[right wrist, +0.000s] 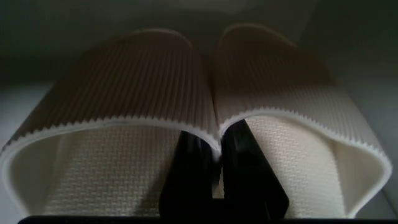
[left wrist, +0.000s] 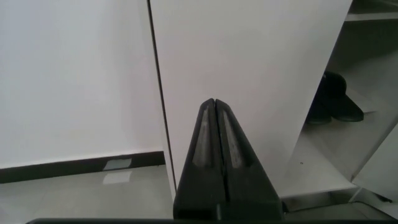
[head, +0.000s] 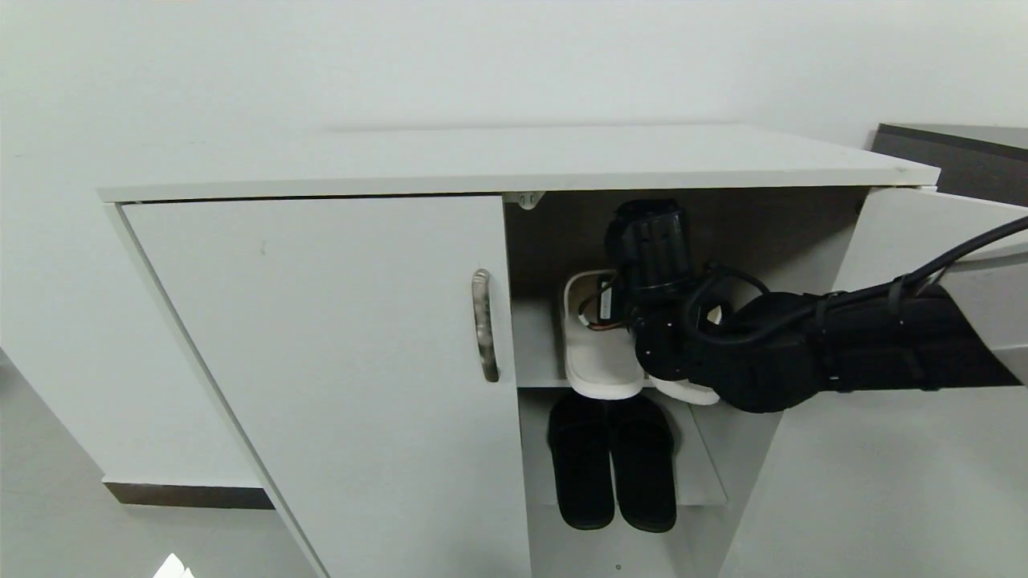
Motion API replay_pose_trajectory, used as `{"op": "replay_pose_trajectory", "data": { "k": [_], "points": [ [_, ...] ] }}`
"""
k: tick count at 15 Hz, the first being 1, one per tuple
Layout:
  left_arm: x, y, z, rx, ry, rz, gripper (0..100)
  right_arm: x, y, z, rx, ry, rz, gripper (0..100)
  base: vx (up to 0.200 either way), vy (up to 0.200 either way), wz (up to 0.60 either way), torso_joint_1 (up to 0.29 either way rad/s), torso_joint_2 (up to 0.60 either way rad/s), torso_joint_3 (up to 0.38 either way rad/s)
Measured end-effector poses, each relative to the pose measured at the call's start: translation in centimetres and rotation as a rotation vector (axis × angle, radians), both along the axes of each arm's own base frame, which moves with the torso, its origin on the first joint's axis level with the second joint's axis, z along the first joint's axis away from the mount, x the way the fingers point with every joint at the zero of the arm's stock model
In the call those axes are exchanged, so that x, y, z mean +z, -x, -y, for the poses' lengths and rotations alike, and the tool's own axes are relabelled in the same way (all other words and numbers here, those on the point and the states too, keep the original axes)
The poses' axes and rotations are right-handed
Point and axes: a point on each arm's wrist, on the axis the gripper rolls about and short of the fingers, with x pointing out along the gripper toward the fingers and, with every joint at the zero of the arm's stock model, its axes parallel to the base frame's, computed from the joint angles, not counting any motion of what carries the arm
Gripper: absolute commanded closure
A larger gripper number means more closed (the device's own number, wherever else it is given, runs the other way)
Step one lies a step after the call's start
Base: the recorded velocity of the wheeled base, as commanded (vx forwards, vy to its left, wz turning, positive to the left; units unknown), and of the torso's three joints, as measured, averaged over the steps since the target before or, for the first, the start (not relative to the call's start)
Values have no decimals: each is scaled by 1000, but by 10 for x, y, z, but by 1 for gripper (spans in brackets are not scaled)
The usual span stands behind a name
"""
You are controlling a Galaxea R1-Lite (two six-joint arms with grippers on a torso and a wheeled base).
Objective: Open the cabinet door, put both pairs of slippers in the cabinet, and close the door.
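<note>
You had the right tool [right wrist: 217, 146] inside the cabinet [head: 514, 164], one finger under each strap of the white slippers [head: 598, 353], clenched on the two inner edges pressed together. That pair sat on the upper shelf [head: 534, 353], toes pointing in, heels a little over its front edge. The black slippers [head: 610, 466] lay side by side on the lower shelf [head: 703, 474]. The right door [head: 923, 233] stood open. The left door [head: 321, 361], with its metal handle [head: 481, 325], was shut. Your left tool [left wrist: 214, 106] hung before that shut door, fingers pressed together on nothing.
</note>
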Motion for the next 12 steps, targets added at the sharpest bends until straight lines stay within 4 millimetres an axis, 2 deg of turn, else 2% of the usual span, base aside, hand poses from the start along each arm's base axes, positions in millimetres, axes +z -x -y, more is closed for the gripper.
{"op": "replay_pose_trajectory", "data": {
  "k": [6,12],
  "points": [
    [0,0,0,0,4,-1,100,-15,-25,-9,10,30,-8,100,0,0,0,0,0,0],
    [0,0,0,-1,4,-1,100,-27,-35,-9,16,43,-30,100,0,0,0,0,0,0]
  ]
}}
